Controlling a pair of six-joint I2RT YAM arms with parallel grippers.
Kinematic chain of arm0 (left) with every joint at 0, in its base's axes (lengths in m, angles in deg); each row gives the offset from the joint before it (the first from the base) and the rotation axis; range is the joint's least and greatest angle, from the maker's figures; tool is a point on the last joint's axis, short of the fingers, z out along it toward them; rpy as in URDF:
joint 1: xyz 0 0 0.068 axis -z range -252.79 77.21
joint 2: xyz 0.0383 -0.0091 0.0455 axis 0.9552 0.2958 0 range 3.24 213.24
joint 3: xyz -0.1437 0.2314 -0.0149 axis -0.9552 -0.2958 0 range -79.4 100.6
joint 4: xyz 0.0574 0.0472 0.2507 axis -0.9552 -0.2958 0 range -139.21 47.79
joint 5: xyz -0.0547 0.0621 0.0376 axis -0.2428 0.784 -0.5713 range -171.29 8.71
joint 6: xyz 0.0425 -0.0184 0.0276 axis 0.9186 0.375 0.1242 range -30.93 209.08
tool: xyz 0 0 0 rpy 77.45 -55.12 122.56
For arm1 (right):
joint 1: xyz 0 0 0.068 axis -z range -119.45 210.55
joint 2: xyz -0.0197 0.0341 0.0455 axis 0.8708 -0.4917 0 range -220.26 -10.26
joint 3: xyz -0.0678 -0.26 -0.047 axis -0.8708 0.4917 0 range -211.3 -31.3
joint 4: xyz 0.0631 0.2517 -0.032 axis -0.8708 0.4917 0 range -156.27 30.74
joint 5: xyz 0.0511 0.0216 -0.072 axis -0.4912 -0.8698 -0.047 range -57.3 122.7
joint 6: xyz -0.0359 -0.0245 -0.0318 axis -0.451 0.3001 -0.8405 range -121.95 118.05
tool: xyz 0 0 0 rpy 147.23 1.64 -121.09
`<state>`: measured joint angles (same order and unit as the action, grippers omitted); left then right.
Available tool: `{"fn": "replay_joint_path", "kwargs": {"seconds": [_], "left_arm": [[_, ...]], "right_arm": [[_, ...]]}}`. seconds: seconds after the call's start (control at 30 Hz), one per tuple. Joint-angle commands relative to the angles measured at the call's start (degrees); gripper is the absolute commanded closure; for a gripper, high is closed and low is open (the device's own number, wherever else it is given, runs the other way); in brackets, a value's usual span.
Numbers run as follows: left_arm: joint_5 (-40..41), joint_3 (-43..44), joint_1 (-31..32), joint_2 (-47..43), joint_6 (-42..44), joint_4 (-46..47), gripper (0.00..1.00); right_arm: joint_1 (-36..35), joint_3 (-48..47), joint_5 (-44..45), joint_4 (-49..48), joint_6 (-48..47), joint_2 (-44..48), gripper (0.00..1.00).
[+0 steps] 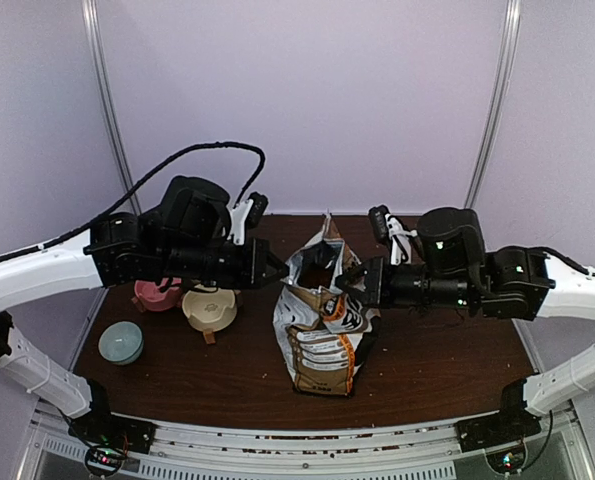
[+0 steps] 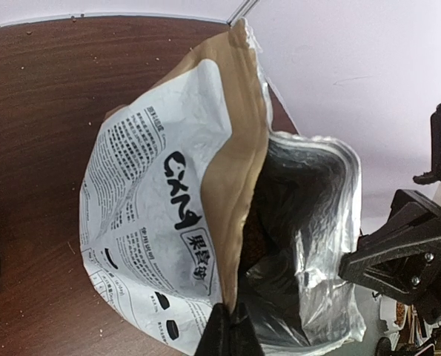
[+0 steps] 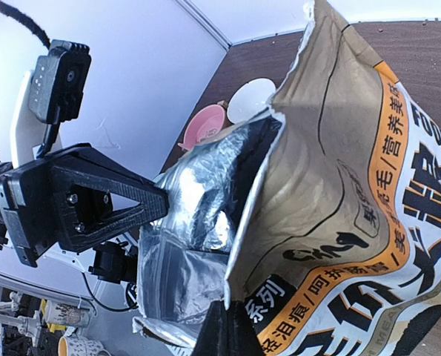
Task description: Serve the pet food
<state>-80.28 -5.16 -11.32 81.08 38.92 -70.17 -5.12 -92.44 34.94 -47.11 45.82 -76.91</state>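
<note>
One dark wooden desk (image 1: 427,370) carries everything. At its middle one large paper bag (image 1: 322,335) is stood, its long axis judged roughly upright, its torn mouth turned upward and spread wide.

Two arms are counted, one reaching in from each side. The left tool (image 1: 277,270) is clenched on the bag's left rim, its fingertips pinched together over the paper edge in its own wrist view. The right tool (image 1: 349,285) is clenched in the same way on the opposite, foil-lined rim. The mouth is thus held open between them.

Four bowls are counted, all left of the bag and nearer the left arm: a pink bowl (image 1: 155,296), a cream bowl (image 1: 209,308) just beside it, a pale bowl behind the cream one, and a blue-grey bowl (image 1: 121,342) set apart toward the near edge. No food is seen in them.

The pet food (image 2: 251,237) is glimpsed only as a reddish-brown mass deep inside the bag, below both tools and between them; its pieces are too many and too small to be counted. The coming move is judged to depend on this: the food lies downward from both tools, the bowls leftward.
</note>
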Motion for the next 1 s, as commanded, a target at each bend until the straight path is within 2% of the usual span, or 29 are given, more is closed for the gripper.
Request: {"fn": "replay_joint_path", "kwargs": {"seconds": [0.0, 0.07, 0.13, 0.17, 0.3, 0.37, 0.43, 0.53, 0.83, 0.87, 0.9, 0.97], "left_arm": [[1.6, -0.8, -0.6, -3.3, 1.6, 2.3, 1.0], [-1.2, 0.2, -0.6, -2.8, 3.5, 3.7, 1.0], [-2.5, 2.9, -0.6, -1.3, 5.9, 3.2, 0.82], [-2.5, 4.8, -0.7, -0.6, 7.0, 2.3, 0.73], [-1.4, 12.0, -1.4, 3.1, 11.4, -3.5, 0.43], [-2.8, 14.8, -2.8, 5.4, 12.6, -6.1, 0.34], [-4.3, 17.2, -3.9, 7.7, 13.5, -8.5, 0.28], [-5.5, 20.3, -4.7, 10.5, 15.0, -10.6, 0.24], [-9.2, 24.9, -4.9, 16.2, 16.9, -12.5, 0.21], [-9.0, 25.3, -5.0, 16.7, 17.0, -13.0, 0.22], [-8.7, 25.8, -5.0, 17.4, 17.2, -13.8, 0.28], [-7.6, 26.8, -5.0, 18.1, 17.6, -15.4, 0.51]], "right_arm": [[0.1, -1.9, 3.1, 6.7, 0.9, 1.7, 1.0], [0.2, -2.9, 1.6, 6.9, 0.6, 1.7, 1.0], [0.2, -5.2, 0.6, 8.3, -0.4, 1.3, 1.0], [0.2, -6.8, 1.1, 10.0, -0.8, 0.9, 0.94], [0.3, -13.3, 6.1, 17.1, -3.0, -0.5, 0.55], [0.9, -15.3, 8.5, 20.0, -3.6, -1.3, 0.38], [2.0, -17.1, 9.9, 22.5, -3.9, -2.4, 0.31], [3.9, -20.3, 10.5, 25.4, -4.8, -5.4, 0.25], [5.3, -33.7, 13.7, 33.8, -8.7, -17.8, 0.25], [5.2, -35.2, 14.3, 35.1, -8.9, -19.3, 0.28], [5.3, -36.7, 15.1, 36.6, -9.2, -20.7, 0.35], [5.3, -39.4, 16.3, 39.6, -9.6, -23.3, 0.5]]}}
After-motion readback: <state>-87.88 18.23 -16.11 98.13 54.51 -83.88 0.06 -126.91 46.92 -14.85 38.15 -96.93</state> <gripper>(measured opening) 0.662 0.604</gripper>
